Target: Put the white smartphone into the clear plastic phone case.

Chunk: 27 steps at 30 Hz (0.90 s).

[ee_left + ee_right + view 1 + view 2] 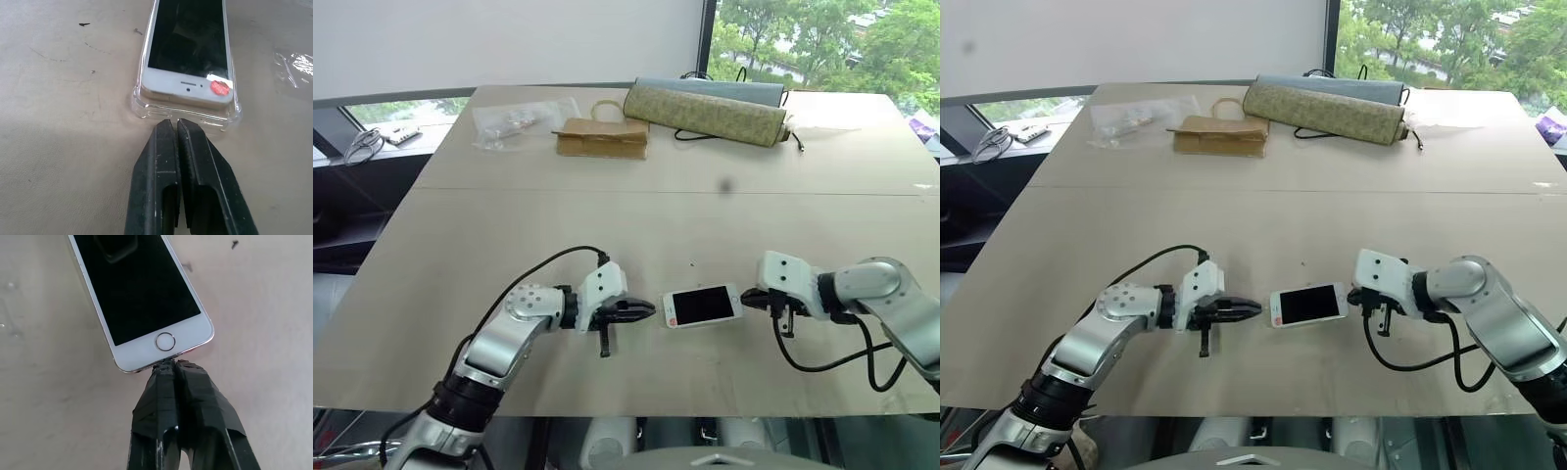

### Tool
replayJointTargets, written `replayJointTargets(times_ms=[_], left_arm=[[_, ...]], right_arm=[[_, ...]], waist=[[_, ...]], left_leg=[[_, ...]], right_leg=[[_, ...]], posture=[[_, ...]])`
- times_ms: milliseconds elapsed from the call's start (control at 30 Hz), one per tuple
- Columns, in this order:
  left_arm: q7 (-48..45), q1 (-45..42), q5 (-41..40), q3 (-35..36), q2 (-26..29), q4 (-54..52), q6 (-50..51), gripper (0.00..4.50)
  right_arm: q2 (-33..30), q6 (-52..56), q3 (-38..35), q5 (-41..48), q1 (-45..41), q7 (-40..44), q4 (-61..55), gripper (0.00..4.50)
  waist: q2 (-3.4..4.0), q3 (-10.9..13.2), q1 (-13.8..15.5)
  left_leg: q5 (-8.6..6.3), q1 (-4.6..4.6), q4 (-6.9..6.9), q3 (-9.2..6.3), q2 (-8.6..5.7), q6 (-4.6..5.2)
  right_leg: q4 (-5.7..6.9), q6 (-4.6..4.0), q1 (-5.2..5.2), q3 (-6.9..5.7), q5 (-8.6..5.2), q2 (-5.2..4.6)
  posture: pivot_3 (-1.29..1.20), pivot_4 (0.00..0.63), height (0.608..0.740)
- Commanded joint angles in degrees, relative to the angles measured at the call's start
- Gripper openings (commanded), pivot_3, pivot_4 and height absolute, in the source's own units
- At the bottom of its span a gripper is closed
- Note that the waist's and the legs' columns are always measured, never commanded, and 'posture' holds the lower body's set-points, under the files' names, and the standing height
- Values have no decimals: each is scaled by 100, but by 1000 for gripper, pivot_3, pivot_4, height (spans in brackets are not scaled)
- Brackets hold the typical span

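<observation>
Two closed grippers, left gripper (pixel 651 311) and right gripper (pixel 745 300), flank one white smartphone (pixel 702 305).

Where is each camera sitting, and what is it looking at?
Left and right eye views: on the head, looking down over the table; both arms show, with the white smartphone between the left end effector and the right end effector.
Left wrist view: on the left wrist, along its shut fingers at the phone's red-marked end, in the clear plastic phone case.
Right wrist view: on the right wrist, shut fingers at the home-button end.
All views share the phone.
</observation>
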Motion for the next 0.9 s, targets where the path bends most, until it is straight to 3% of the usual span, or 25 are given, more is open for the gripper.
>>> replayJointTargets(times_ms=[33, 600, 900], left_arm=[[118, -103, 77, -45, -34, -109, 136, 169], [98, -827, 271, -117, -248, 235, 353, 169], [-150, -593, 149, 474, 262, 240, 193, 169]], right_arm=[[154, -128, 267, -73, -149, 31, -198, 0], [977, -309, 696, -524, -648, -44, 362, 0], [996, -336, 337, -762, -462, -299, 396, 0]], waist=[[-1, 0, -3], [-11, -1, -21], [-23, 1, -108]], left_leg=[[0, 0, 0, -1, 0, 0], [0, 29, 2, 6, 5, -1], [0, 54, -6, 21, 15, -1]], right_leg=[[0, 0, 0, 0, 0, 0], [8, -18, 21, 0, -12, 15], [19, -17, 25, 17, -13, 7]], posture=[[0, 150, 740], [0, 150, 740], [0, 150, 740]])
